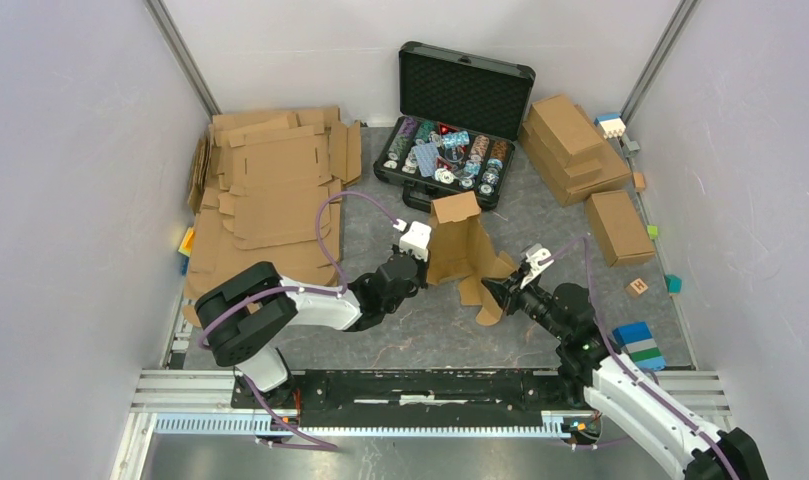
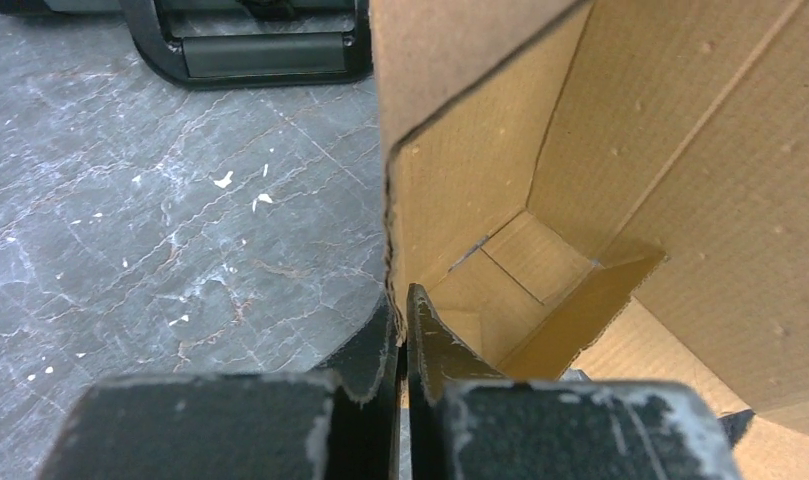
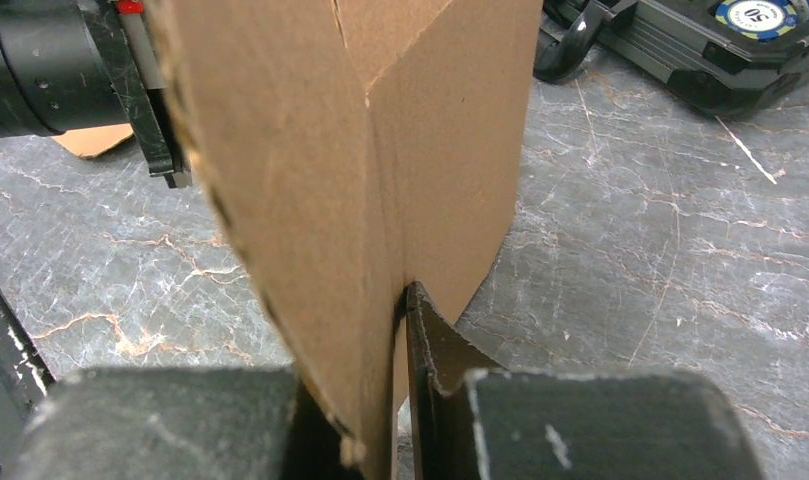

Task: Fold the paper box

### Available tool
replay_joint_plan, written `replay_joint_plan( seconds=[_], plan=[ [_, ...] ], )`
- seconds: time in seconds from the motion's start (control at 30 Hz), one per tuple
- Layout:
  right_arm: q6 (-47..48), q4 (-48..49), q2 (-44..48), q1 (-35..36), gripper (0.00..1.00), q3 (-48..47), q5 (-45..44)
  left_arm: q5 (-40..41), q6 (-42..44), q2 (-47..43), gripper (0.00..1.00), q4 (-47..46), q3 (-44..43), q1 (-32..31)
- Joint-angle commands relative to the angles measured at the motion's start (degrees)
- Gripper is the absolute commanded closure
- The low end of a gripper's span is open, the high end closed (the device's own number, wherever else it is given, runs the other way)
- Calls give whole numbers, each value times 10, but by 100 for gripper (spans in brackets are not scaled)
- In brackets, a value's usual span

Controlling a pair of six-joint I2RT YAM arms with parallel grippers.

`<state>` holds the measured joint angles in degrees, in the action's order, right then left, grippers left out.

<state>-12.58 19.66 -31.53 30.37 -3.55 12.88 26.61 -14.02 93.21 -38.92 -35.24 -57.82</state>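
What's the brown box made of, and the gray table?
The box looks like plain corrugated cardboard, matte and unprinted; its cut edges are rough and fibrous. The table is gray with pale veins like marble, but it might be stone or just a printed top.

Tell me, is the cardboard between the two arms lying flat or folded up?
Partly folded. The cardboard stands upright, its panels bent along creases into walls, but flaps hang loose and it is no closed box yet.

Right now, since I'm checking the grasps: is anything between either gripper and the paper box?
Nothing visible. The left gripper and right gripper each pinch an edge of the paper box directly.
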Motion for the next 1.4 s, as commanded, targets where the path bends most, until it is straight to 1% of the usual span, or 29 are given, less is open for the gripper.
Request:
replay_joint_plan(
  seconds=[0.0,0.07,0.13,0.2,0.3,0.4,0.5,0.53,0.63,0.83,0.9,1.0,1.1,1.27,1.37],
  plan=[
    [-1,-42,23,13,87,-1,-40,55,-27,-4,97,-1,-4,-2],
    [1,-56,30,13,87,-3,-60,68,-21,-4,96,-9,-2,-2],
    [0,-53,24,12,87,0,-51,67,-22,0,94,-7,-5,-2],
    [-1,-48,12,14,87,2,-42,55,-31,7,89,14,-17,-2],
    [-1,-45,5,17,87,3,-42,13,-34,20,84,43,-39,-1],
    [-4,-41,8,18,87,5,-42,-24,-35,27,73,66,-50,-2],
    [-4,-40,11,21,87,6,-44,-32,-35,26,58,79,-49,-2],
    [-5,-41,12,22,87,7,-45,-36,-34,25,55,83,-49,-2],
    [-5,-42,15,23,88,7,-47,-57,-38,24,48,92,-49,-2],
    [-3,-49,18,26,88,3,-49,-67,-33,27,43,116,-62,-3],
    [-3,-50,18,27,88,1,-51,-78,-27,22,36,116,-60,-4],
    [-3,-53,18,27,88,0,-53,-90,-22,11,31,108,-50,-3],
    [-3,-57,17,28,88,-2,-57,-104,-12,0,18,106,-42,-4],
    [-3,-57,16,28,88,-4,-60,-120,0,-13,19,101,-28,-4],
    [-5,-57,14,29,88,-5,-59,-125,0,-10,21,108,-29,-4]
  ],
)
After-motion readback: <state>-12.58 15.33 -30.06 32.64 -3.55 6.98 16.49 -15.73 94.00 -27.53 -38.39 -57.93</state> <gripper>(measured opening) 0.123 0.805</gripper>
